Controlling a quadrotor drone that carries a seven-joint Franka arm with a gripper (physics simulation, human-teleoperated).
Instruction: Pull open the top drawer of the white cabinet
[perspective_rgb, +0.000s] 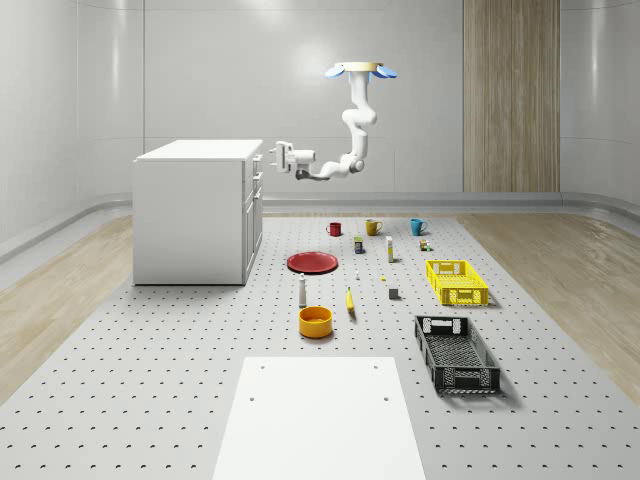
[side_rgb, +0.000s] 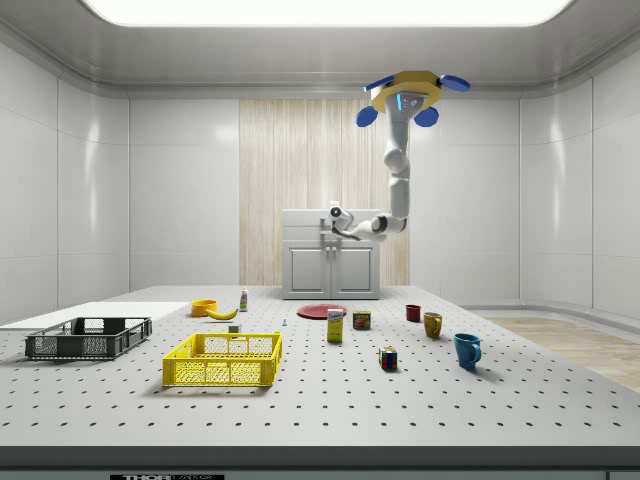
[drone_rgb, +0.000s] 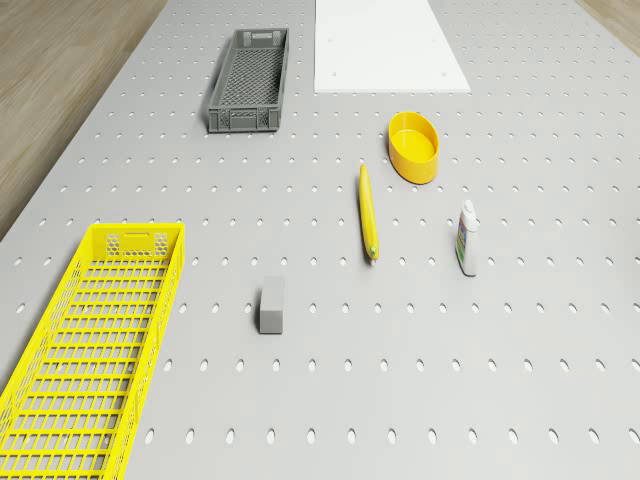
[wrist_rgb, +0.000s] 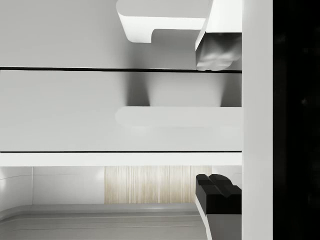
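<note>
Whole-scene view: I hover high over the far end of the bench (perspective_rgb: 150, 400), above the mugs, arm bent down and across so my pincer (perspective_rgb: 274, 155) meets the front of the white cabinet (perspective_rgb: 190, 215) at top-drawer height, on the whole-scene view's left.
Side view: my drone body (side_rgb: 410, 95) hangs near the ceiling, off to the side view's right of the cabinet (side_rgb: 330, 265); the arm reaches sideways so the pull can run straight out from the drawer front.
Drone view: below me lie the banana (drone_rgb: 368, 212), yellow bowl (drone_rgb: 414, 146) and yellow crate (drone_rgb: 90, 340), all well away from my work.
Wrist view: my two fingers (wrist_rgb: 217, 50) stand apart, one above and one below the pale handle (wrist_rgb: 175, 117) of the top drawer (wrist_rgb: 75, 110). I'd say I'm bracketing it, ready to close and pull; the drawer looks still shut.
</note>
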